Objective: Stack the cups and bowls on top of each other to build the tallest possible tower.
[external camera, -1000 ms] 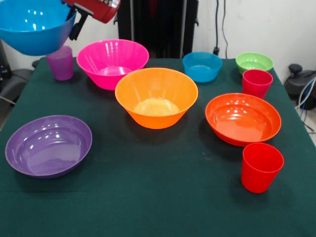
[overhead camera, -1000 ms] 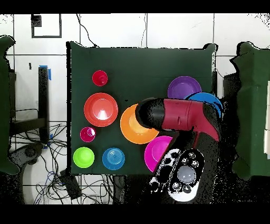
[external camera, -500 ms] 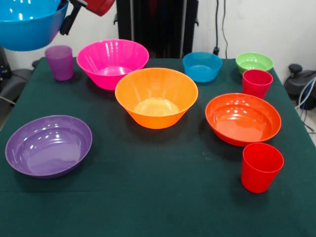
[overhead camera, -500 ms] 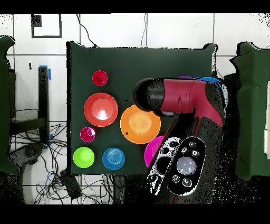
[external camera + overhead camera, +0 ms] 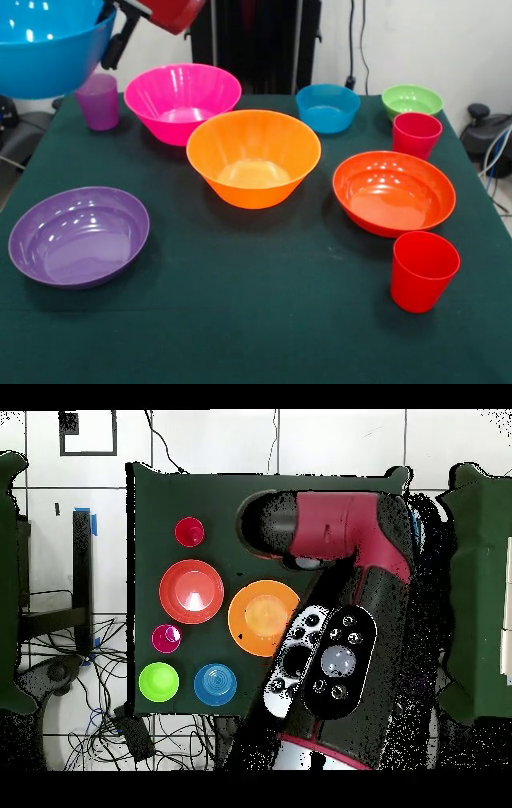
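My gripper (image 5: 114, 38) is at the top left of the front view, shut on the rim of the medium blue bowl (image 5: 48, 50) and holding it in the air above the table's left far corner. Under it stands the purple cup (image 5: 98, 102). The pink bowl (image 5: 182, 100), orange bowl (image 5: 253, 156), purple bowl (image 5: 78, 234), red-orange bowl (image 5: 393, 192), small blue bowl (image 5: 327, 108), green bowl (image 5: 411, 101) and two red cups (image 5: 416, 134) (image 5: 423, 270) each stand alone on the green table. No pile stands.
In the overhead view the red arm (image 5: 345, 534) covers the table's right half and hides the purple and pink bowls. The orange bowl (image 5: 262, 616), red-orange bowl (image 5: 191, 591), green bowl (image 5: 158, 681) and small blue bowl (image 5: 215, 684) show to its left.
The held blue bowl has stayed in the air at the top left and come slightly nearer the front camera. In the overhead view the arm has swung away from its base across the table.
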{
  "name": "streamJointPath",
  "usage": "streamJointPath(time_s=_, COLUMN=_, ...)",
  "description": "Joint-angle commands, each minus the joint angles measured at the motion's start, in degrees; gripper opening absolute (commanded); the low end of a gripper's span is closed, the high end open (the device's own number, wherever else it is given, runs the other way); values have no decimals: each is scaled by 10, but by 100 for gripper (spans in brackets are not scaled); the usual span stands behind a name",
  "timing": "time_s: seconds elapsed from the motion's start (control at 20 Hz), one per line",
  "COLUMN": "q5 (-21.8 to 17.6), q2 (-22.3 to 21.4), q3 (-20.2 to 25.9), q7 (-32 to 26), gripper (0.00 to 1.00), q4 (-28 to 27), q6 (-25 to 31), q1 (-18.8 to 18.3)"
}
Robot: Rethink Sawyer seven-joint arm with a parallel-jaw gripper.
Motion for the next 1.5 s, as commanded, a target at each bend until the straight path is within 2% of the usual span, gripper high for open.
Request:
streamJointPath(time_s=0.05, q5=21, q2=64, q3=76, q7=56, gripper=0, q4=-66, q6=58, q1=27)
streamJointPath(time_s=0.7, q5=70, q2=106, q3=48, q7=116, gripper=0, q4=-87, q6=46, q1=63)
streamJointPath(time_s=0.95, q5=85, q2=119, q3=36, q7=126, gripper=0, q4=-98, q6=46, q1=71)
streamJointPath(time_s=1.15, q5=94, q2=146, q3=37, q7=132, gripper=0, q4=-118, q6=33, q1=73)
streamJointPath(time_s=1.5, q5=100, q2=156, q3=29, q7=140, gripper=0, q4=-119, q6=20, q1=83)
